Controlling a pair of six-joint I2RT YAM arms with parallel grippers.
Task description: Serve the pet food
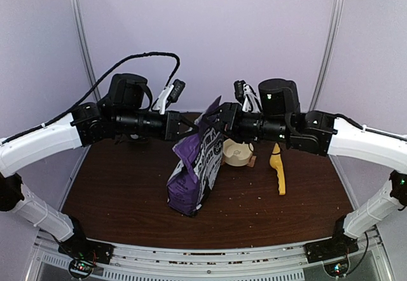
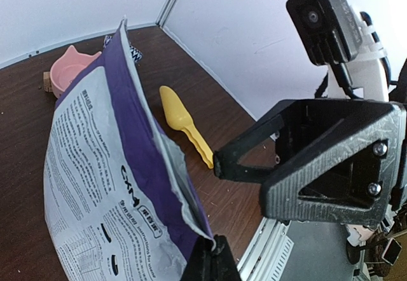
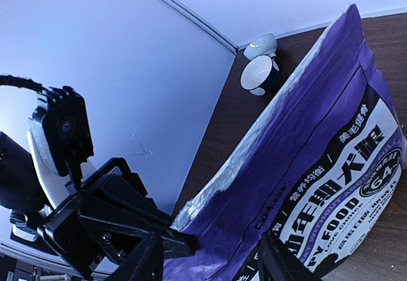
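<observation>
At the near edge, a metal rail (image 1: pixel 203 255) carries both arm bases. A narrow strip of the dark brown wooden table (image 1: pixel 121 185) lies between it and the purple bag of pet food with a white printed label (image 1: pixel 194 173), which stands near the table's middle. Above the bag the two arms meet from either side. The left gripper (image 2: pixel 213 262) is pinched tight on the bag's top edge. The right gripper (image 3: pixel 208 262) straddles that same edge with its fingers apart, not clamped.

Just beyond the bag to the right sits a pink bowl with ear-shaped points (image 2: pixel 70 68), and near it a yellow plastic scoop (image 1: pixel 278 170) lies flat. The bag's side stands between the left arm and these two. Two small round bowls (image 3: pixel 259 71) sit together by the far wall. To the bag's left, the wood runs open to the table edge. Pale walls close in the back and sides.
</observation>
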